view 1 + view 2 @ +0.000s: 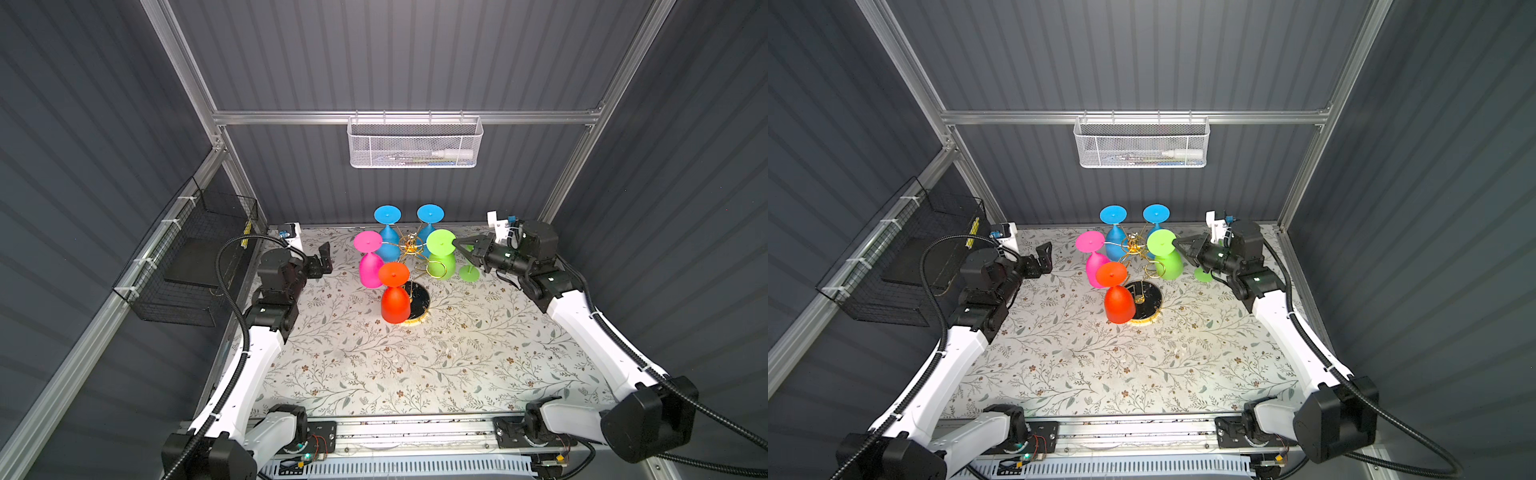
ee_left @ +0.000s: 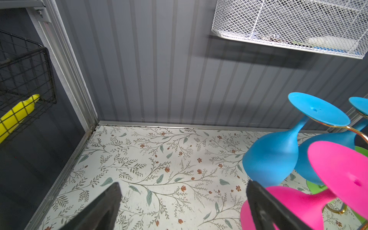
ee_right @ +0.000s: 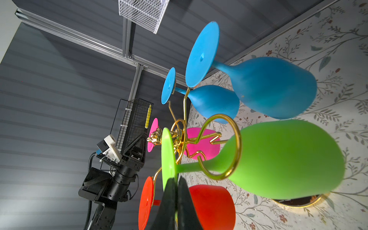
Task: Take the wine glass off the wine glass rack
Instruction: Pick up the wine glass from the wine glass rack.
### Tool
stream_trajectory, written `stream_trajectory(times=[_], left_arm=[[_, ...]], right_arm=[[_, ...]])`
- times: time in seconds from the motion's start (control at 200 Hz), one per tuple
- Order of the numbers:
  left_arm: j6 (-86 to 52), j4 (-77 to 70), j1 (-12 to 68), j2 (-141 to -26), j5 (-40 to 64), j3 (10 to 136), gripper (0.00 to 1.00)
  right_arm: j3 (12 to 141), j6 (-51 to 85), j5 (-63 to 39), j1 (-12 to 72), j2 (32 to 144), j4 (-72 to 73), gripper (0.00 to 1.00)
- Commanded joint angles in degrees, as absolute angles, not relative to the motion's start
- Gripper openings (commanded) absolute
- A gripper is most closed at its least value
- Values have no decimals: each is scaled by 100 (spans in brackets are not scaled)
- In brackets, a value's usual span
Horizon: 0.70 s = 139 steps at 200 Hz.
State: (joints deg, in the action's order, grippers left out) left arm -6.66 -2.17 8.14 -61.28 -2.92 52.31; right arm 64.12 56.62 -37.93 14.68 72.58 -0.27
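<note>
table [image 1: 457, 365]: floral cover; carries everything listed.

wine glass rack [image 1: 409, 246]: gold wire stand on a round black base, mid-table toward the back wall. four glasses hang bowl-down, each stem through a ring, so the wide foot above it bears the weight.

green wine glass [image 1: 440, 264]: task item, off the rack arm nearest the right arm, stem outside its ring [image 3: 239, 143].

hung glasses: two blue wine glasses [image 1: 387, 215], pink wine glass [image 1: 370, 270], orange wine glass [image 1: 395, 303].

right end effector [image 1: 457, 242]: closed on the rim of the green foot, likely because that was the one part clear of the wire; the stem is now free.

left end effector [image 1: 322, 259]: spread wide, empty, near the pink glass but apart.

green foot and stem [image 1: 469, 273]: on the table beside the right arm, the rest hidden.
</note>
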Motion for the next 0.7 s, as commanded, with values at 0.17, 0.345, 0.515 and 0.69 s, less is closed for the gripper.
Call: stream_trajectory(times=[0.17,0.345,0.515,0.69], left_arm=[[-703,-123,791,-5990,-229,5208,100],[-730,-121,791,-5998,-202,5203,100],[-772,-133,791,-6009,-204,5203,100],[-929,-254,791,-5960,-150,5214,100]], right_arm=[[6198,5705,-3761,1503,7052,59,0],[6103,5721,-3642,1494,6886,23,0],[5952,5691,-3422,1435,6596,-78,0],[5780,5713,-3323,1289,6161,-178,0]])
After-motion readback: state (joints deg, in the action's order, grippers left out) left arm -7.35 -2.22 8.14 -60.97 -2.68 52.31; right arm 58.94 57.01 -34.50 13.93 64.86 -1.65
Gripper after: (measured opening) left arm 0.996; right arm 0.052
